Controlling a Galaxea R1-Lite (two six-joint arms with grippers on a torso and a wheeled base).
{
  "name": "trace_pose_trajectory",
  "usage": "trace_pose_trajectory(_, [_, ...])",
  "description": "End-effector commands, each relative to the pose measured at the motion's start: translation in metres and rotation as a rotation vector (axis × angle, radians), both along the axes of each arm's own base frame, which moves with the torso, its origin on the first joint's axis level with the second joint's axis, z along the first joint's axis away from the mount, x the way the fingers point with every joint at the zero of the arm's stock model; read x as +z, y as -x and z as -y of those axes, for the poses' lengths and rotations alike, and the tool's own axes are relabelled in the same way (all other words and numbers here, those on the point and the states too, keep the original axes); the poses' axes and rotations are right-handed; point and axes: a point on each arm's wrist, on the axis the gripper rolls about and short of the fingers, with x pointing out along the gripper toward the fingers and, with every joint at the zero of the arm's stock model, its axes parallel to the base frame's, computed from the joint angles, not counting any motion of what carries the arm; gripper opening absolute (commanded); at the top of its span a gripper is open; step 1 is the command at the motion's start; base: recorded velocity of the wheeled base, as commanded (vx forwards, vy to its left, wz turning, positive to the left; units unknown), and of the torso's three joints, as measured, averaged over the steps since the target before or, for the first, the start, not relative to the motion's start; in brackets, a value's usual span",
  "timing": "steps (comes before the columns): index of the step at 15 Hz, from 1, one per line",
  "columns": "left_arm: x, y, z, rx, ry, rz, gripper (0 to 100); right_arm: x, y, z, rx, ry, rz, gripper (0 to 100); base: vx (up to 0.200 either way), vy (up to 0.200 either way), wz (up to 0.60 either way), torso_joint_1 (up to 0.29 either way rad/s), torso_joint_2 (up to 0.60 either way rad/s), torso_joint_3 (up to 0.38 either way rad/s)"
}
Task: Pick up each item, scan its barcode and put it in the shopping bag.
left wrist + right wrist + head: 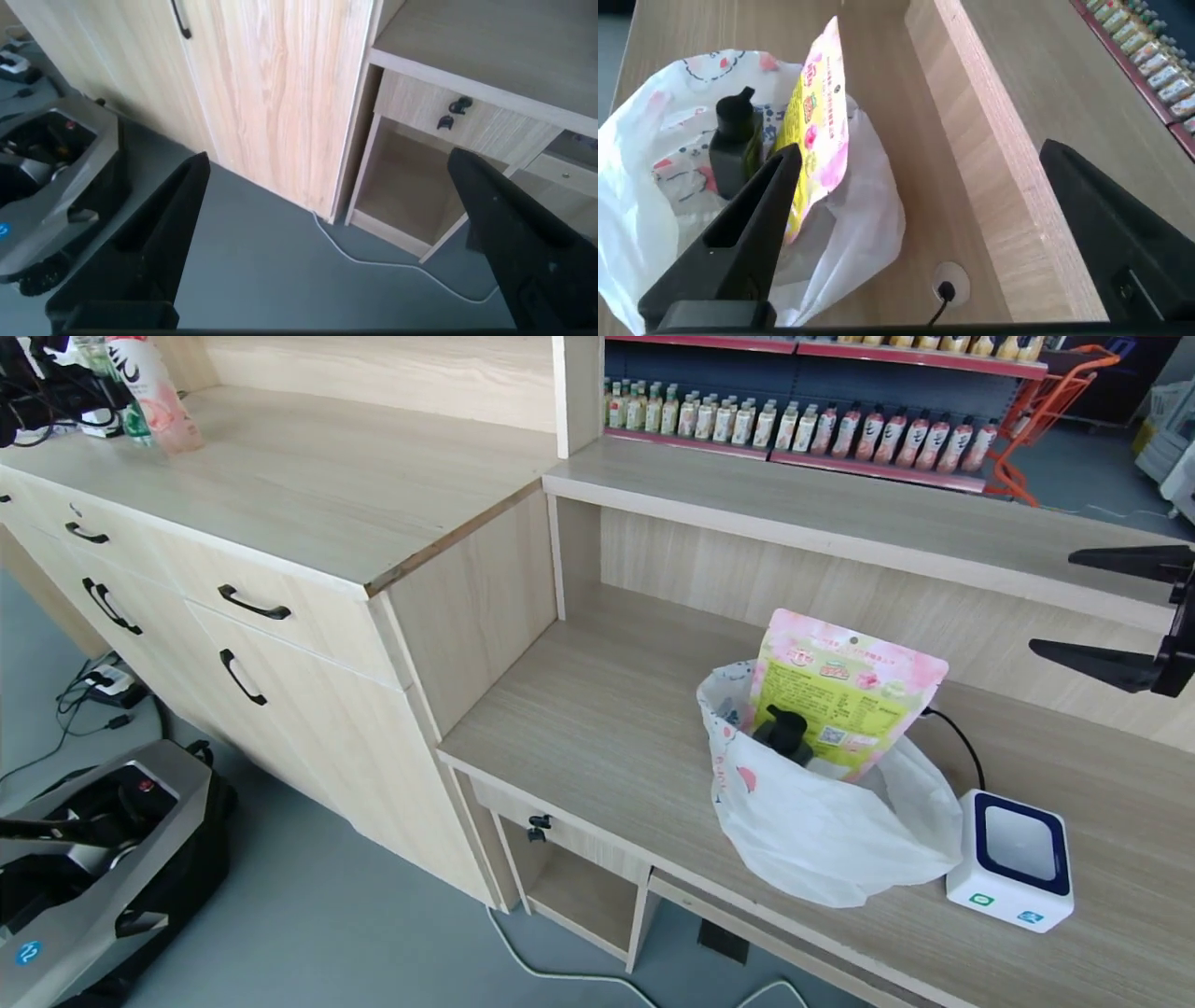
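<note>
A white shopping bag (822, 831) stands open on the lower counter (597, 709). A pink and green pouch (845, 695) sticks upright out of it, beside a dark bottle with a black cap (782, 733). In the right wrist view the bag (654, 187), pouch (820, 121) and bottle (733, 140) lie below my right gripper (922, 154). That right gripper (1111, 611) hangs open and empty to the right of the bag, above the counter. My left gripper (327, 168) is open and empty, high over the grey floor beside the cabinet. A pink pack (154, 392) stands on the upper counter, far left.
A white and blue barcode scanner (1013, 859) sits right of the bag, its black cable (962, 742) running back behind it. The tall cabinet (280, 607) with drawers stands to the left. A raised wooden ledge (840, 523) backs the lower counter, with stocked shelves behind.
</note>
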Motion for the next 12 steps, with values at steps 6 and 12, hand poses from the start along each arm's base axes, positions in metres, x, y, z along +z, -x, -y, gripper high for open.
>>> trace_pose_trajectory(6, [0.0, 0.0, 0.0, 0.0, 0.0, 0.0, 100, 0.096, 0.078, -0.037, -0.107, -0.186, 0.07, 100, 0.0, 0.0, -0.6, 0.0, 0.0, 0.001])
trace_pose_trajectory(12, [0.0, 0.0, 0.0, 0.0, 0.0, 0.0, 100, 0.058, 0.094, -0.019, -0.416, -0.365, -0.021, 100, 0.0, 0.0, -0.6, 0.003, 0.0, 0.001])
